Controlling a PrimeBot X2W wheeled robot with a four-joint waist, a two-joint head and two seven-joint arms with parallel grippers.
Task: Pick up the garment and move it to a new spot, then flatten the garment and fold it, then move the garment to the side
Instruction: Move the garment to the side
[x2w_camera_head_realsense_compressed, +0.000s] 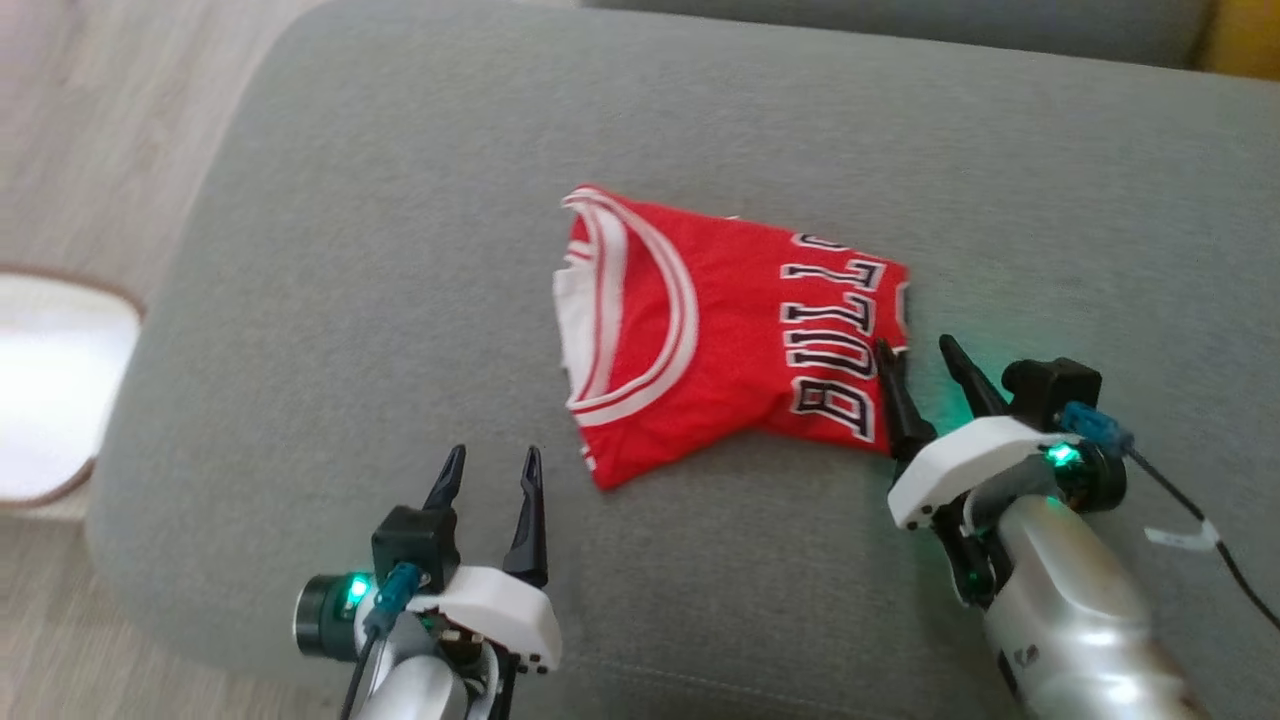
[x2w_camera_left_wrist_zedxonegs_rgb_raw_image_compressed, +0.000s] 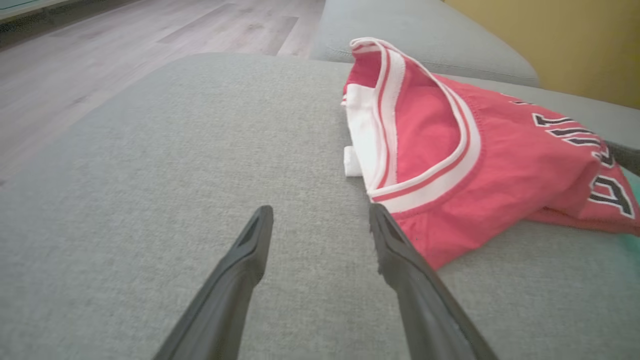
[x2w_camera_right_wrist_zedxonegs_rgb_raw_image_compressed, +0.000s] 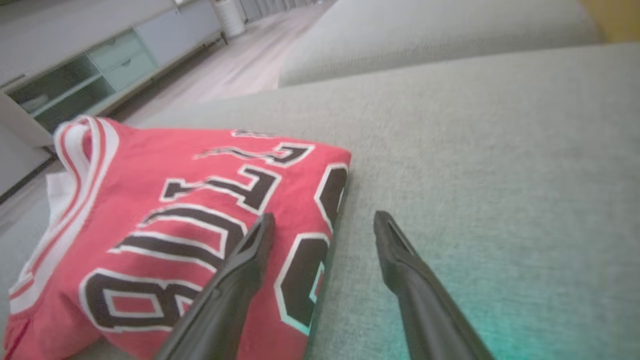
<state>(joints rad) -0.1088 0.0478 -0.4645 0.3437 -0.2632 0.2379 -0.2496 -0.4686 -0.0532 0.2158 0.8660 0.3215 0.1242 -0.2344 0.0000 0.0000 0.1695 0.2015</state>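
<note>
The garment (x2w_camera_head_realsense_compressed: 720, 330) is a red jersey with white trim and black lettering, lying folded on the grey couch cushion (x2w_camera_head_realsense_compressed: 400, 250). My left gripper (x2w_camera_head_realsense_compressed: 492, 465) is open near the cushion's front edge, just left of the jersey's near corner (x2w_camera_left_wrist_zedxonegs_rgb_raw_image_compressed: 430, 245), with nothing between its fingers (x2w_camera_left_wrist_zedxonegs_rgb_raw_image_compressed: 250, 240). My right gripper (x2w_camera_head_realsense_compressed: 915, 352) is open at the jersey's right edge: one finger hovers over the lettered side (x2w_camera_right_wrist_zedxonegs_rgb_raw_image_compressed: 200, 225), the other over bare cushion (x2w_camera_right_wrist_zedxonegs_rgb_raw_image_compressed: 475, 175). It grips nothing.
The cushion's rounded left edge drops to a wooden floor (x2w_camera_head_realsense_compressed: 80, 120), where a pale round thing (x2w_camera_head_realsense_compressed: 50, 380) lies. A second grey cushion (x2w_camera_right_wrist_zedxonegs_rgb_raw_image_compressed: 425, 30) runs along the far side. A low cabinet (x2w_camera_right_wrist_zedxonegs_rgb_raw_image_compressed: 90, 75) stands across the room.
</note>
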